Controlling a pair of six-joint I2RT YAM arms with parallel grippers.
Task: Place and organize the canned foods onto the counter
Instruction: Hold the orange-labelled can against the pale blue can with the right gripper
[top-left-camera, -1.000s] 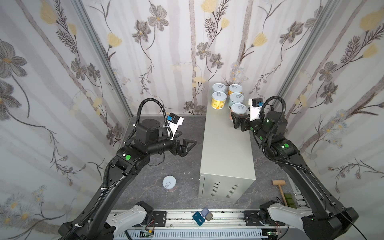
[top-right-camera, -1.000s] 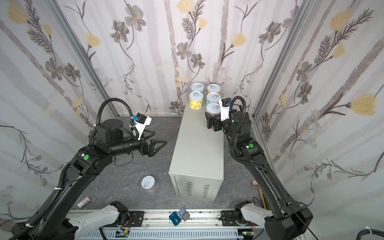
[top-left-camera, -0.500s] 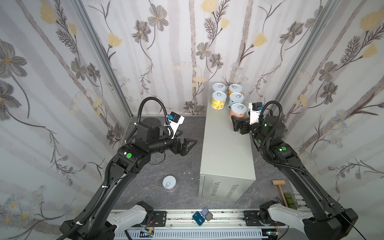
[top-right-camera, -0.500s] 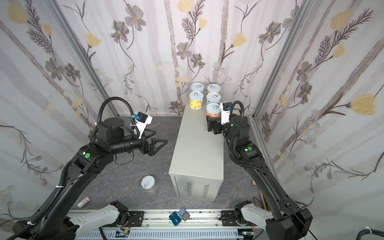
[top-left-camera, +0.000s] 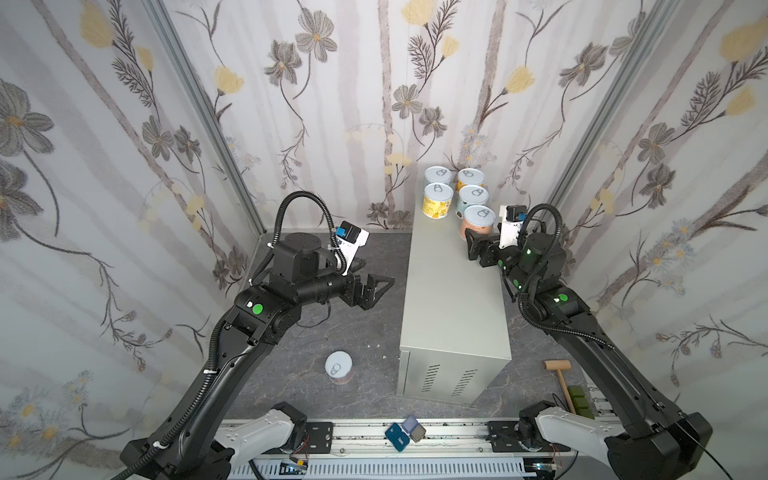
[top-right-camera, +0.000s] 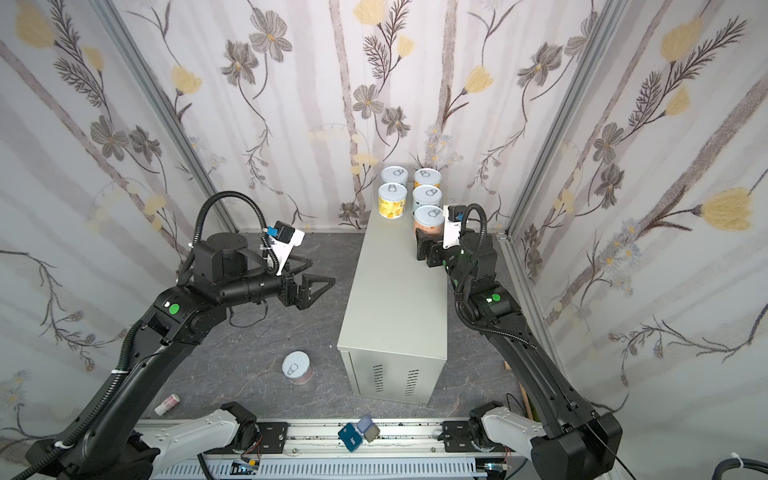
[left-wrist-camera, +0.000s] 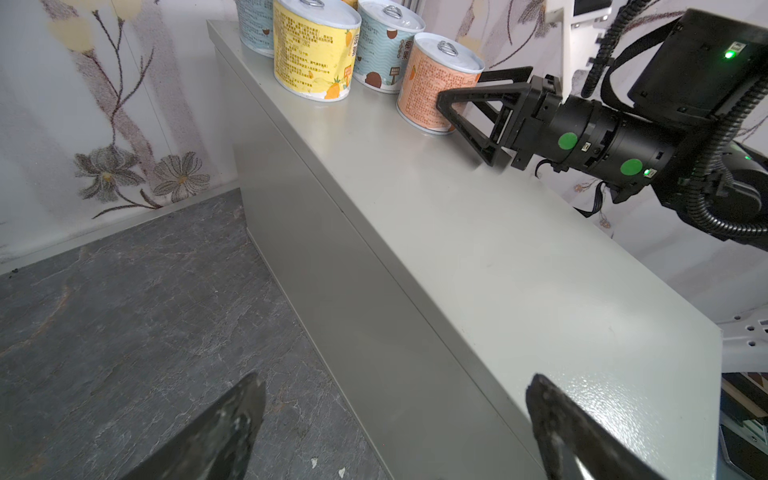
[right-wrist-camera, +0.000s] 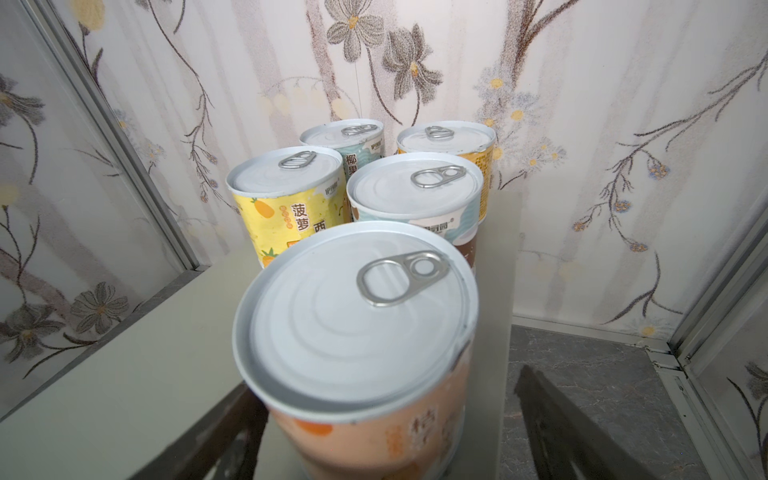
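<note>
Five canned foods stand at the far end of the counter (top-left-camera: 453, 299) (top-right-camera: 395, 299): two light blue, one orange, one yellow (top-left-camera: 437, 199) and, nearest, a salmon can (top-left-camera: 478, 222) (right-wrist-camera: 353, 316). A sixth can (top-left-camera: 338, 368) (top-right-camera: 297, 368) stands on the floor left of the counter. My right gripper (top-left-camera: 473, 244) (right-wrist-camera: 386, 378) is open with the salmon can (left-wrist-camera: 424, 91) between its fingers, and a gap shows on one side. My left gripper (top-left-camera: 384, 284) (left-wrist-camera: 392, 382) hangs open and empty over the floor beside the counter.
A small pink-and-white tube (top-right-camera: 167, 404) lies on the floor at the front left. A wooden mallet (top-left-camera: 559, 370) and a green block (top-left-camera: 579, 405) lie to the right of the counter. Wallpapered walls close in on three sides; a rail (top-left-camera: 374, 436) runs along the front.
My right gripper's jaws have narrowed somewhat around the salmon can and that arm has shifted slightly. The left gripper has stayed where it was, still open.
</note>
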